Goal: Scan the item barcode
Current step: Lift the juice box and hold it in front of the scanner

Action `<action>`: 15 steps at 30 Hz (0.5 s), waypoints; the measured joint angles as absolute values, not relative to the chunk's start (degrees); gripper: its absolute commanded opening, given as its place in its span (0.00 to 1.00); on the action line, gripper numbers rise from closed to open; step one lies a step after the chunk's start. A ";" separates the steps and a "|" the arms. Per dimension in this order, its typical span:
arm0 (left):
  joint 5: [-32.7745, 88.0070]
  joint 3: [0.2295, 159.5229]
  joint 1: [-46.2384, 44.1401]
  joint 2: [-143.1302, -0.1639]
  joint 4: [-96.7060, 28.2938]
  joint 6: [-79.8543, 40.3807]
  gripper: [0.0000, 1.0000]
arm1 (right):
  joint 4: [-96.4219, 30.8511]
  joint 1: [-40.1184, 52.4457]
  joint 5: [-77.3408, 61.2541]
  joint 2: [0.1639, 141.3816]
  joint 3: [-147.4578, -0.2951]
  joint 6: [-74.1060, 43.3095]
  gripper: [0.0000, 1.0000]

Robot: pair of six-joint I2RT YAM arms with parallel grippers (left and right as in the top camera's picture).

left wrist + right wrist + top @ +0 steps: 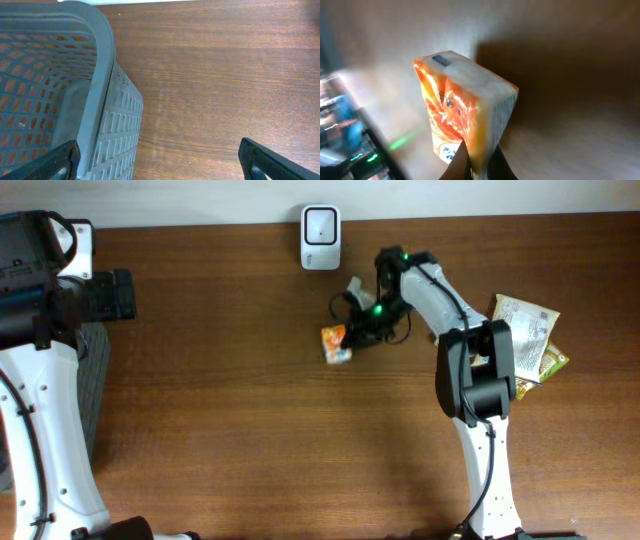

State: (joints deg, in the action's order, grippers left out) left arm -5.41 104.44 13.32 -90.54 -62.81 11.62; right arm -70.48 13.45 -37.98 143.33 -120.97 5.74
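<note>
The orange packet (337, 344) sits just below the white scanner (320, 225) in the overhead view, a little to its right, low against the wooden table (250, 440). Whether it touches the wood cannot be told. The right wrist view shows it tilted, with a pale panel on one face and crinkled orange film on the other (any barcode is too blurred to make out). The right gripper (352, 337) is clamped on the packet's lower edge. Its fingers (459, 166) are pinched together on a fold of the film at the bottom of that view. The arm reaches in from the scanner's lower right, green lights glowing near its wrist.

Well to the right of the scanner, past the right arm's elbow, lie several snack packs (528, 330) in an overlapping heap on the table.

Far to the left of the scanner, the left gripper (112, 295) hangs with its fingers spread wide, holding nothing. Its wrist view looks down on the rim of a grey slotted basket (100, 50), with bare wood beside it.
</note>
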 measured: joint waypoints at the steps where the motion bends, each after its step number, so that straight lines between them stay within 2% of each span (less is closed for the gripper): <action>1: -5.41 104.44 13.32 -90.54 -62.81 11.62 0.99 | -70.22 13.89 -32.77 142.76 -124.57 4.54 0.04; 4: -5.43 104.44 13.32 -90.54 -62.81 11.62 0.99 | -68.03 16.19 -16.95 140.42 -133.36 2.63 0.04; 8: -5.43 104.44 13.32 -90.54 -62.81 11.62 0.99 | -55.24 22.06 6.76 136.77 -137.47 4.91 0.04; 12: -5.41 104.44 13.32 -90.54 -62.89 11.62 0.99 | -37.26 27.68 25.06 137.88 -136.66 17.65 0.04; 15: -5.41 104.44 13.32 -90.54 -62.81 11.62 0.99 | -27.97 28.97 31.59 139.87 -136.49 28.75 0.04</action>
